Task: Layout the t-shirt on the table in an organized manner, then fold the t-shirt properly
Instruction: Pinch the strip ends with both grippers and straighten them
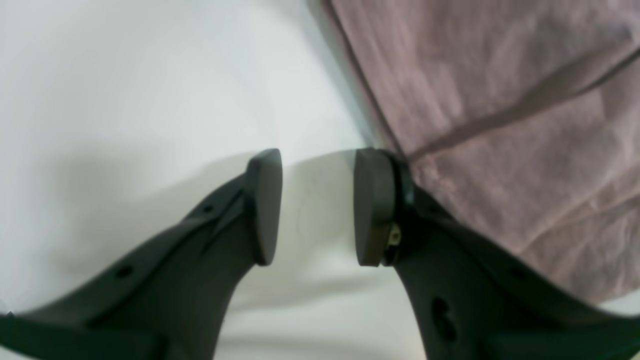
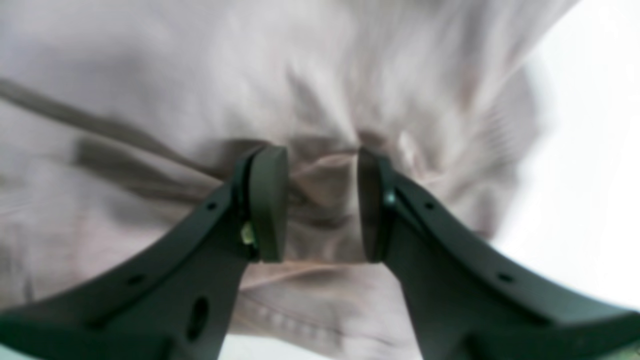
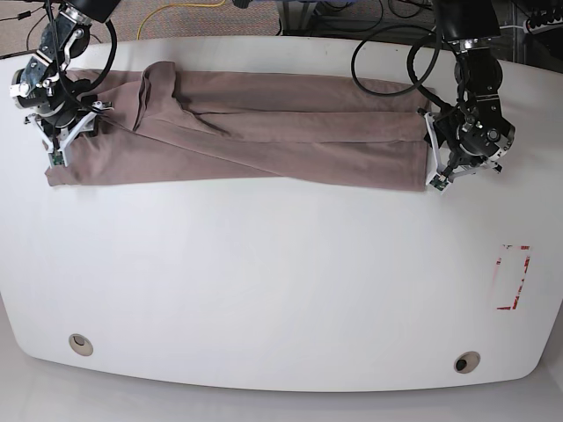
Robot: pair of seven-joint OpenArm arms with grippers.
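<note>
The mauve-brown t-shirt [image 3: 264, 141] lies folded lengthwise into a long wrinkled strip across the far half of the white table [image 3: 264, 281]. My left gripper [image 1: 317, 165] is at the strip's right end in the base view. It stands open on bare table, and its right finger [image 1: 372, 210] touches the shirt's edge [image 1: 500, 125]. My right gripper [image 2: 320, 160] is at the strip's other end, low over the cloth. Its jaws stand apart astride a raised fold [image 2: 322, 210], and creases fan out from there.
A red-white tape rectangle [image 3: 513, 277] marks the table near its right edge. Two round grommet holes [image 3: 81, 344] [image 3: 466, 361] sit along the near edge. Black cables [image 3: 387, 44] hang behind the far edge by the left arm's column.
</note>
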